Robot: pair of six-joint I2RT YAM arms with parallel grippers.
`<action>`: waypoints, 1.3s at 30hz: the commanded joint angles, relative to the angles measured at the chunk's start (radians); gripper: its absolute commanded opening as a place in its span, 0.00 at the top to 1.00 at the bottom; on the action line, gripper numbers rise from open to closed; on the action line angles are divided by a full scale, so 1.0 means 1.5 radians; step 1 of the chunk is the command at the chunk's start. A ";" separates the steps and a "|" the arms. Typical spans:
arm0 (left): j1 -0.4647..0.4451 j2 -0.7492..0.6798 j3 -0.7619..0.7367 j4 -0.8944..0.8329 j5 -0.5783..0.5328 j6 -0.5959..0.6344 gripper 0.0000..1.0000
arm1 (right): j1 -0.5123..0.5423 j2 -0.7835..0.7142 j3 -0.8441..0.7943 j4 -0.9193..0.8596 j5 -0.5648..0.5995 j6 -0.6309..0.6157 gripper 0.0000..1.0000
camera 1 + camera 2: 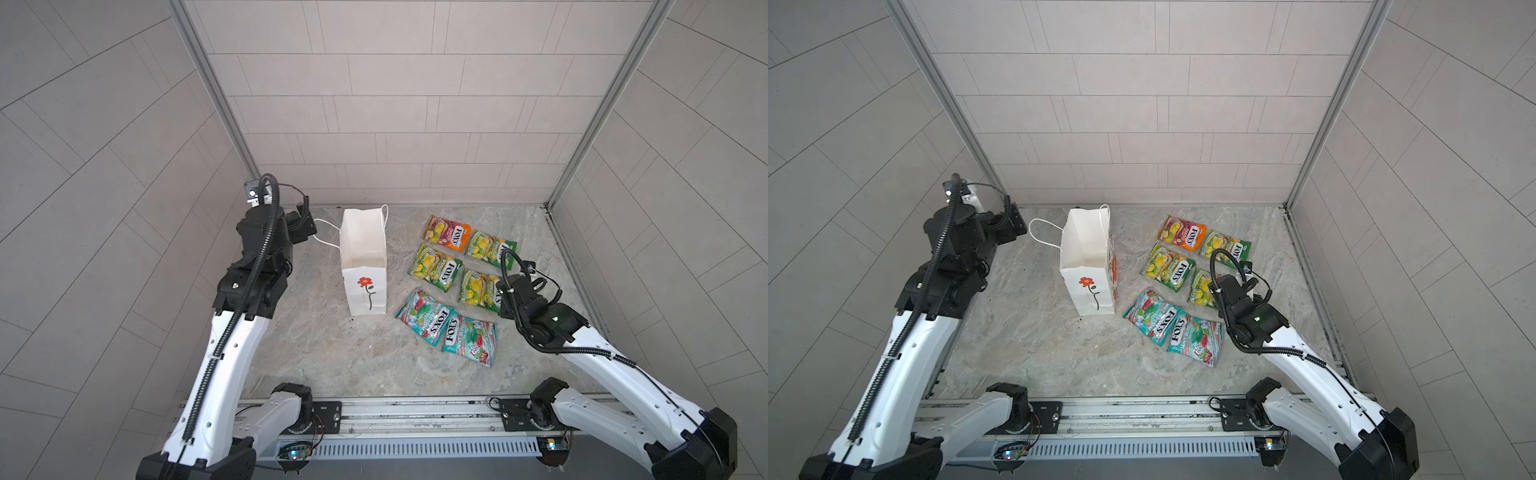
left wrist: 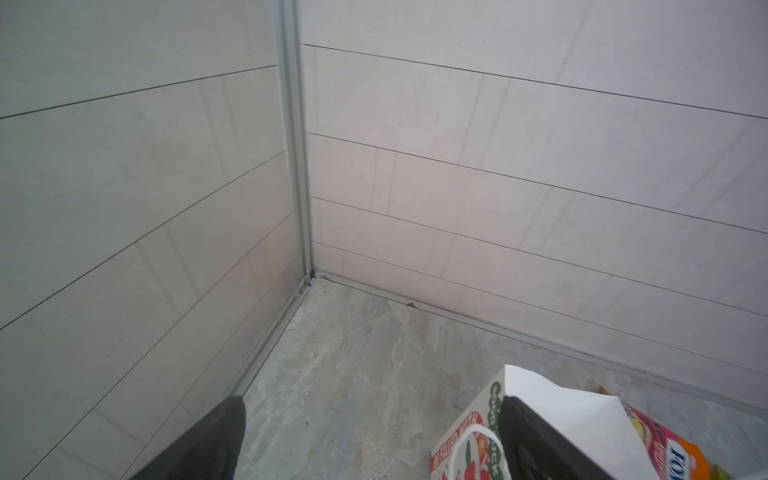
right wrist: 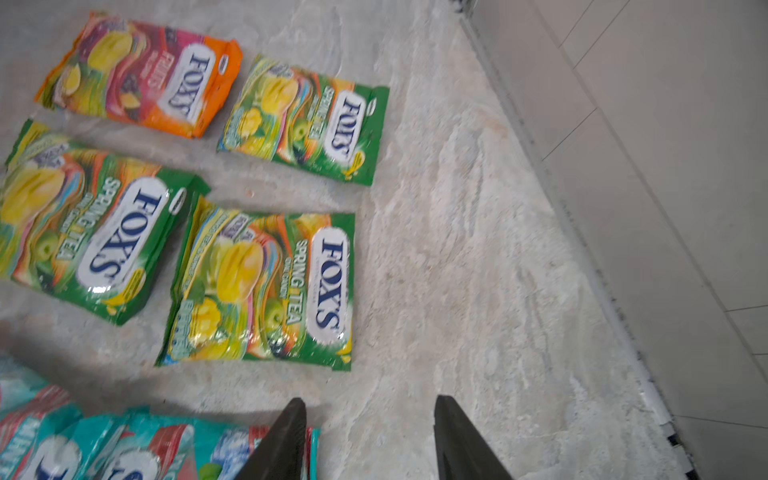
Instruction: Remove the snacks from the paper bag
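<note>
Broadly, largest first.

Bench (image 1: 332, 361): grey veined stone top, walled on three sides by pale tiled panels (image 1: 395, 104).

Left arm (image 1: 232, 353): white with black joints, reaching to the far left corner of the bench.

Right arm (image 1: 623, 365): same make, reaching over the right half.

Bag (image 1: 363, 266): white paper, upright left of centre, mouth open upward. It has a red flower on the near face and red-and-green print on one side. A cord handle (image 2: 473, 431) loops out toward the left arm.

Snacks: six flat FOX'S packets, all out of the bag, lying on the bench to its right in three rows of two.
- Far row: orange packet (image 1: 446, 233) and green packet (image 1: 490, 247).
- Middle row: two more green (image 1: 435, 268) (image 1: 473, 286).
- Near row: two teal (image 1: 422, 316) (image 1: 469, 338), touching.

Left jaws: spread wide, nothing between them, just beside the bag's top edge and handle. Whether they touch it I cannot tell.

Right jaws: parted, grasping nothing, bare bench between them. One finger (image 3: 282, 444) overlies a teal packet's edge in the wrist view.
</note>
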 commanded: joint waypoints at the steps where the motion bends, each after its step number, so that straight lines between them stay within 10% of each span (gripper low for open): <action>1: 0.003 -0.027 -0.042 -0.034 -0.147 -0.080 0.00 | -0.024 0.008 0.007 0.043 0.138 -0.051 0.48; 16: 0.003 -0.135 -0.357 0.055 -0.171 -0.223 0.00 | -0.213 0.018 -0.119 0.292 0.167 -0.121 0.47; 39: 0.023 0.028 -0.669 0.661 -0.020 0.111 0.00 | -0.239 0.187 -0.276 0.829 0.169 -0.362 0.39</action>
